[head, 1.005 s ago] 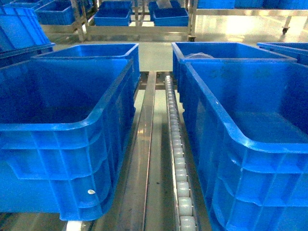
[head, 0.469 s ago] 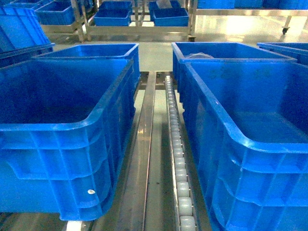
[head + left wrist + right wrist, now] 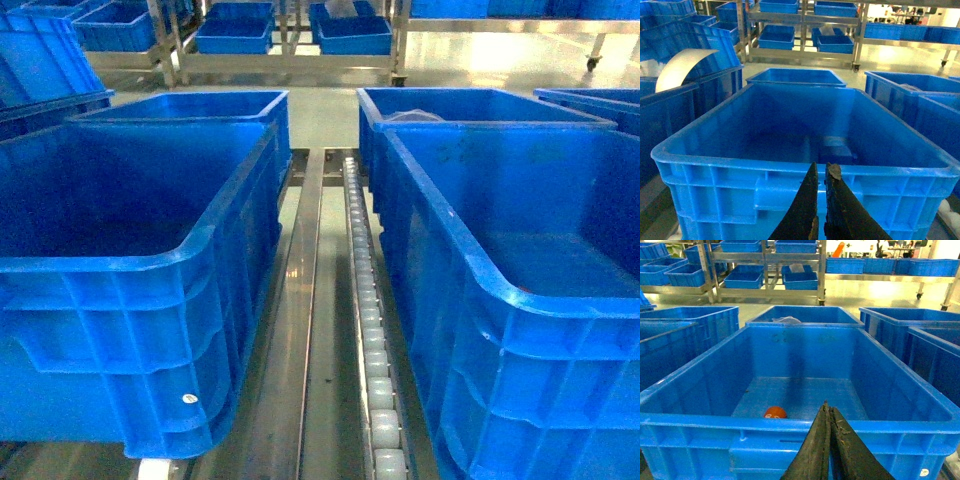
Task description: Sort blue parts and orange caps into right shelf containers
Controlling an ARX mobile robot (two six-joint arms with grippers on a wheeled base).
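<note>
1. Orange cap [image 3: 775, 412] first: from the right wrist camera I see one lying on the floor of the right bin [image 3: 800, 422], near its front wall and left of the middle. I can find a blue part in the left bin.
2. Underfoot is a metal conveyor bed [image 3: 320, 330] with a line of pale rollers [image 3: 372, 360] running away from me between the two near bins. Beyond it lies a shiny pale floor and metal racks [image 3: 290, 50] carrying shallower blue trays.
3. My head camera shows the left bin [image 3: 150, 270] and the right bin [image 3: 520, 290] side by side, apart, with the rollers between them. Behind each stands another blue bin; the far right one [image 3: 470, 105] holds something pale that I cannot make out.
4. Through the left wrist camera the left bin [image 3: 805, 170] shows a blue part on its blue floor (dim in the far corner).
5. My left gripper [image 3: 820, 172] hangs just outside that bin's front rim, its dark fingers clenched to a thin slit with nothing between them.
6. My right gripper [image 3: 826, 412] sits at the right bin's front rim, fingers pressed together and holding nothing, just right of the cap.
</note>
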